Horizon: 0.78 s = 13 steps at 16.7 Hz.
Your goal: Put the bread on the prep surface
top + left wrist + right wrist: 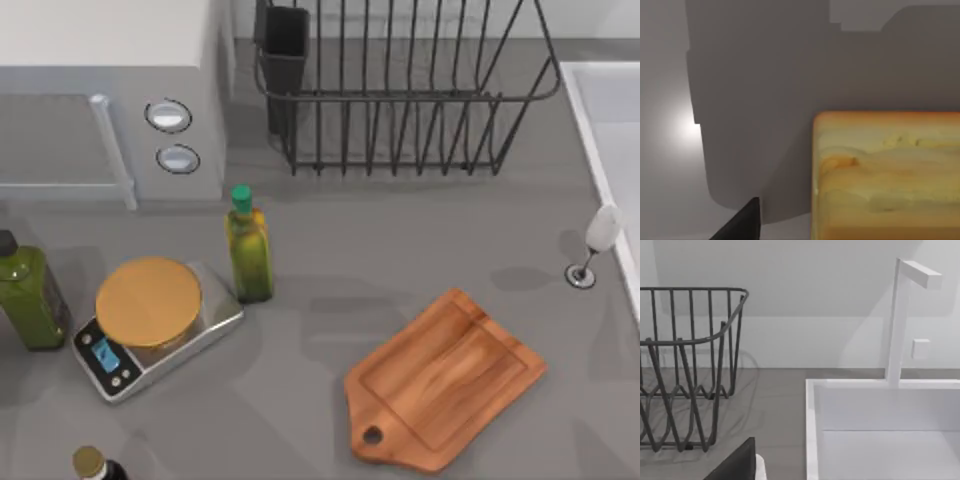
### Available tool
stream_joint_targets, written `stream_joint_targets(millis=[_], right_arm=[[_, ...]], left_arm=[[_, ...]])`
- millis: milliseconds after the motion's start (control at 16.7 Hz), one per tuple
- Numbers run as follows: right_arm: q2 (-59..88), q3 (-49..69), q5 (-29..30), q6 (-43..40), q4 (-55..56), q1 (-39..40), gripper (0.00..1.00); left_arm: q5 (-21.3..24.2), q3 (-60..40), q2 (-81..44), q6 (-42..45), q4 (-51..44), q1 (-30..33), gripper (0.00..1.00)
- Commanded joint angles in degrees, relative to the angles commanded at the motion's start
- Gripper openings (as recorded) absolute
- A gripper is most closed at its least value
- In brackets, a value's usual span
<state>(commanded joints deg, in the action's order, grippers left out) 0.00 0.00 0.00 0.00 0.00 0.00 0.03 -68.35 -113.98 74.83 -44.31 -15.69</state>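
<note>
The bread (885, 175), a golden-yellow chunk with a browner crust, looms very close in the left wrist view, over grey countertop in shadow. A dark part of my left gripper (742, 224) shows just beside it, and I cannot tell whether they touch. The prep surface (445, 380), a reddish-brown wooden board with a grooved rim and a holed handle, lies bare at the top view's lower right. A dark part of my right gripper (737, 464) shows in the right wrist view, facing the dish rack (685, 365) and the white sink (812, 430).
A silver scale with a round tan disc (150, 320) sits lower left, an olive-oil bottle (248, 250) beside it and a green bottle (30, 295) at the left edge. The microwave (110, 100), wire dish rack (400, 90) and sink (610, 120) line the back.
</note>
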Motion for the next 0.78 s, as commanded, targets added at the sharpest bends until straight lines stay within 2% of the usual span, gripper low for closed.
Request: stream_joint_targets(millis=[540, 780], right_arm=[[0.0, 0.0, 0.0, 0.0, 0.0, 0.0, 1.0], [0.0, 0.0, 0.0, 0.0, 0.0, 0.0, 1.0]], left_arm=[[0.0, 0.0, 0.0, 0.0, 0.0, 0.0, 0.02], [0.0, 0.0, 0.0, 0.0, 0.0, 0.0, 0.0]])
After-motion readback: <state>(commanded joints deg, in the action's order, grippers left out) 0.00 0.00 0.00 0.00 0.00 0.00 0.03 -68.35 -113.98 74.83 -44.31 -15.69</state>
